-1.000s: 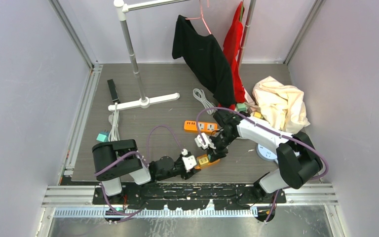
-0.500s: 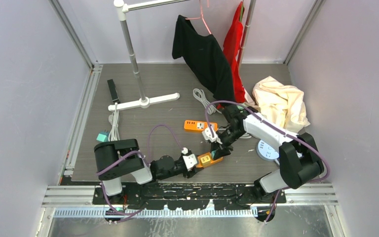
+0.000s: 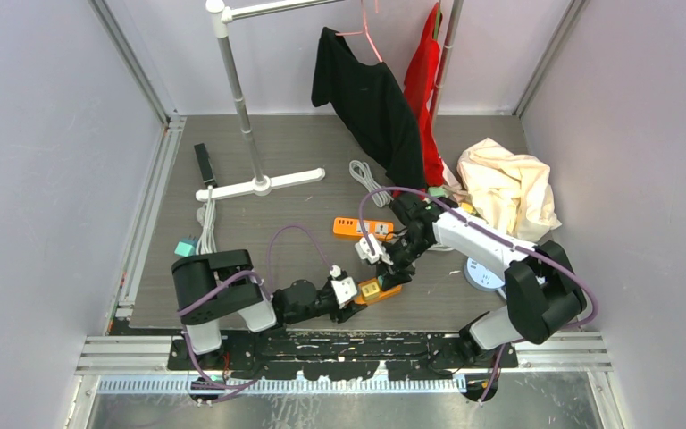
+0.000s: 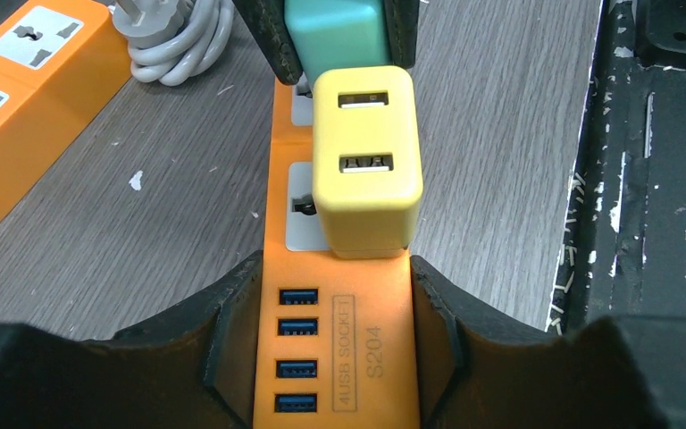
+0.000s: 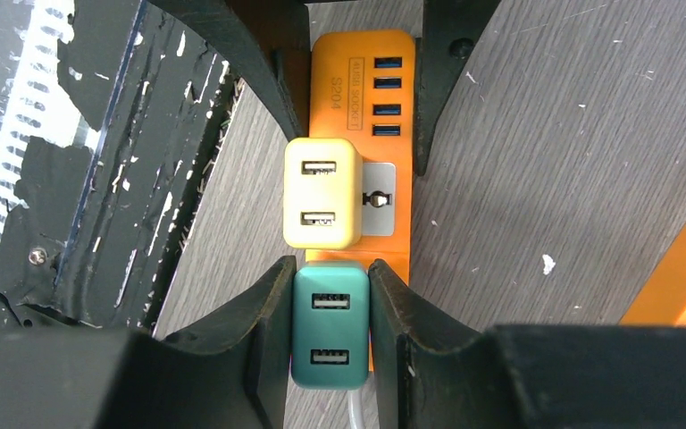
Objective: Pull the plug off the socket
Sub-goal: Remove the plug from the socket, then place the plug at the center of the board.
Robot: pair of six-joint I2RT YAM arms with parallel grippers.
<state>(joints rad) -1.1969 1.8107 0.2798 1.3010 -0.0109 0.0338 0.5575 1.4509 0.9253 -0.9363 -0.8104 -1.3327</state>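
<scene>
My left claw (image 4: 338, 299) is clamped across the near end of the orange power strip (image 4: 391, 295). Its dark fingers (image 4: 232, 344) press on both long sides, just beside the column of four blue USB ports. The strip lies flat on the wood-grain bench (image 4: 500, 134), close to the front edge between my two arm bases.

My right claw (image 5: 330, 279) reaches in from the far side and is closed on the teal USB charger (image 5: 329, 340). One finger (image 5: 263, 335) sits against each flank of its body. That charger stands over the strip's far end, and I cannot tell whether its pins are fully seated in the socket. Just beside it, toward my left claw, a yellow USB charger (image 5: 322, 192) is plugged into the next outlet, hanging over one edge of the strip and leaving part of the grey socket face showing. The two chargers are nearly touching.

A second orange power strip (image 3: 363, 228) lies farther back on the bench, apart from the first, with a coiled white cable (image 4: 174, 40) next to it. A cream cloth (image 3: 509, 192) is heaped at the right.
</scene>
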